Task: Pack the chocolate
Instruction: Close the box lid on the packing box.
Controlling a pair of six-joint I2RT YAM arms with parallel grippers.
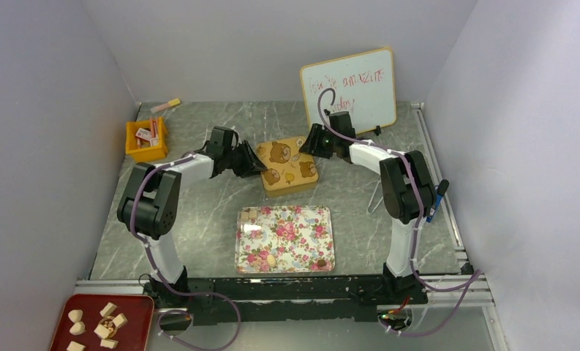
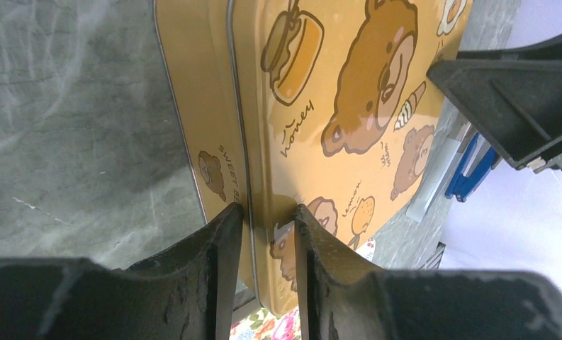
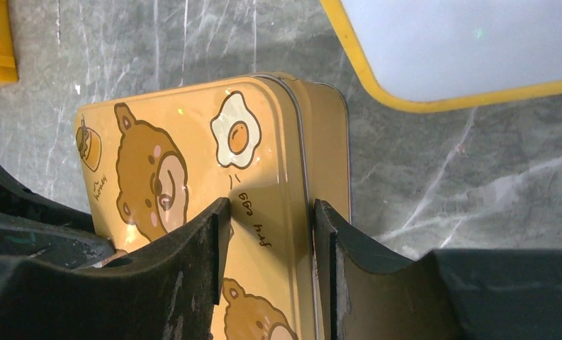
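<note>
- The table (image 1: 199, 212) is grey marble-look, and the whiteboard (image 1: 360, 80) leans at the upper right of the overhead view, right behind the right arm.
- The floral tray (image 1: 333, 241) sits bottom centre, between the two arm bases. It only has a few little pieces on it.
- The red tray (image 1: 137, 307) is in the bottom left corner, and that's where most of the pieces are.
- The tin (image 1: 290, 167) is yellow with bears and lies flat just above the floral tray in frame, lid on. It's roughly square, so no real long axis. The bit that matters is that it sits right between the two grippers, so my guess is the lid has to come off before anything gets packed.
- The orange bin (image 1: 134, 146), upper left, holds some red-and-white packets (image 1: 146, 134).
- The left gripper (image 2: 267, 216) has its fingers narrowly apart, straddling the tin's lid seam. I can't tell if it's actually pinching.
- The right gripper (image 3: 271, 209) has its fingers wider apart across the tin's edge, most likely clamping it.
- The chocolate (image 1: 109, 309), cream and tan chunks, is well down-frame from both grippers, nearer the left arm's base.
</note>
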